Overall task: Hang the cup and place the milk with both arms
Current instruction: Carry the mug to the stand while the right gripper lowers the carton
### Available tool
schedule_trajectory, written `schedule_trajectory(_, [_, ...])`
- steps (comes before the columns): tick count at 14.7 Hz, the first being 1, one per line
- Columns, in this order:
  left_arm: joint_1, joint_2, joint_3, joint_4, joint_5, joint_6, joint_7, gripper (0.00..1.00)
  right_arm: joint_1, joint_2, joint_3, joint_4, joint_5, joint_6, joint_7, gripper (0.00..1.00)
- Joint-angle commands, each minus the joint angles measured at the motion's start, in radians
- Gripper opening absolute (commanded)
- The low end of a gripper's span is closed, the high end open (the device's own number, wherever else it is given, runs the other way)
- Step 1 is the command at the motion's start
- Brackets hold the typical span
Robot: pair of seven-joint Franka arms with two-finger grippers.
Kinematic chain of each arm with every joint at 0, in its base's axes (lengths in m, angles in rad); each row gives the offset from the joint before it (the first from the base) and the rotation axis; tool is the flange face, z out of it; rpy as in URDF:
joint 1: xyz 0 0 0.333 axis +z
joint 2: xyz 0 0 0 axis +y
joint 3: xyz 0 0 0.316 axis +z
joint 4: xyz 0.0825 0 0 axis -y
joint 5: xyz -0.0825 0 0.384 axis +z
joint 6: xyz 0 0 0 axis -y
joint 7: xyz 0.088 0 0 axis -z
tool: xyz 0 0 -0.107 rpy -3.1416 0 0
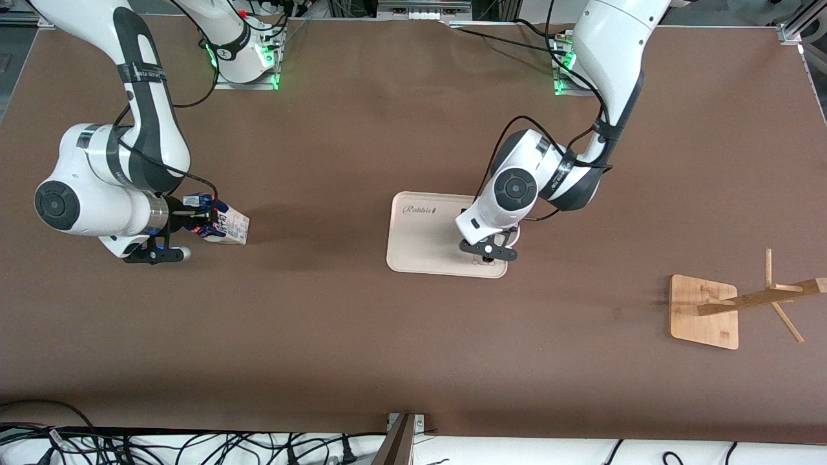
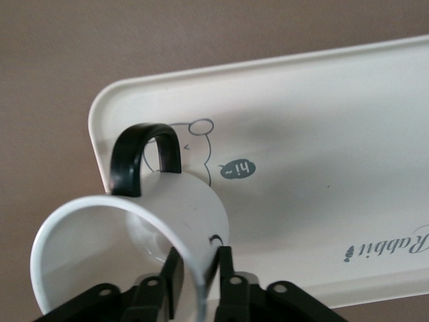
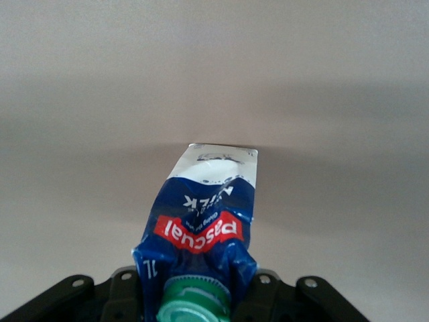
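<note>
My left gripper (image 1: 489, 250) is over the corner of the cream tray (image 1: 420, 236) nearest the wooden rack. It is closing on the rim of the cup (image 2: 177, 215), with one finger inside and one outside. The cup is upright and its black handle (image 2: 144, 157) points away from the gripper (image 2: 198, 278). I cannot tell whether the cup touches the tray (image 2: 335, 154). In the front view my left hand hides most of the cup. My right gripper (image 1: 197, 223) is shut on the gable top of the milk (image 1: 229, 226), which lies sideways low over the table at the right arm's end. In the right wrist view the gripper (image 3: 198, 288) squeezes the milk (image 3: 208, 208) by its green cap (image 3: 194, 302).
A wooden cup rack (image 1: 704, 310) with slanted pegs (image 1: 762, 298) stands at the left arm's end of the table, nearer the front camera than the tray. Bare brown table lies between the milk and the tray. Cables run along the table's front edge.
</note>
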Motion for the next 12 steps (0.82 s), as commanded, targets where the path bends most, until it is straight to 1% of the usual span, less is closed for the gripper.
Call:
schedule_trajectory(1, [0.02,-0.027,0.001,0.034,0.011,-0.059,0.018,0.0,-0.005,-0.05,0.01,-0.05,-0.017,0.027,-0.029,0.43])
schedule_trajectory(2, [0.033,-0.03,0.003,0.057,0.011,-0.085,0.019,0.0,-0.005,-0.053,0.01,-0.052,-0.017,0.026,-0.03,0.43])
schedule_trajectory(3, [0.053,-0.036,0.009,0.095,0.011,-0.125,0.022,0.0,-0.005,-0.053,0.01,-0.05,-0.015,0.026,-0.029,0.52])
schedule_trajectory(4, [0.079,-0.04,0.009,0.141,0.011,-0.175,0.034,0.0,-0.005,-0.053,0.007,-0.047,-0.015,0.024,-0.029,0.81])
schedule_trajectory(5, [0.099,-0.04,0.01,0.179,0.011,-0.215,0.045,0.0,-0.007,-0.053,0.0,-0.041,-0.013,0.015,-0.017,1.0])
schedule_trajectory(7, [0.143,-0.053,0.01,0.244,0.011,-0.284,0.056,0.0,-0.007,-0.064,-0.009,-0.038,-0.013,-0.005,-0.017,1.0])
schedule_trajectory(10, [0.258,-0.085,0.009,0.322,0.011,-0.389,0.163,0.0,-0.005,-0.067,-0.02,-0.018,-0.013,-0.035,-0.024,1.0])
schedule_trajectory(12, [0.315,-0.104,0.007,0.37,0.011,-0.449,0.188,0.0,-0.007,-0.069,-0.023,0.009,-0.013,-0.077,-0.024,1.0])
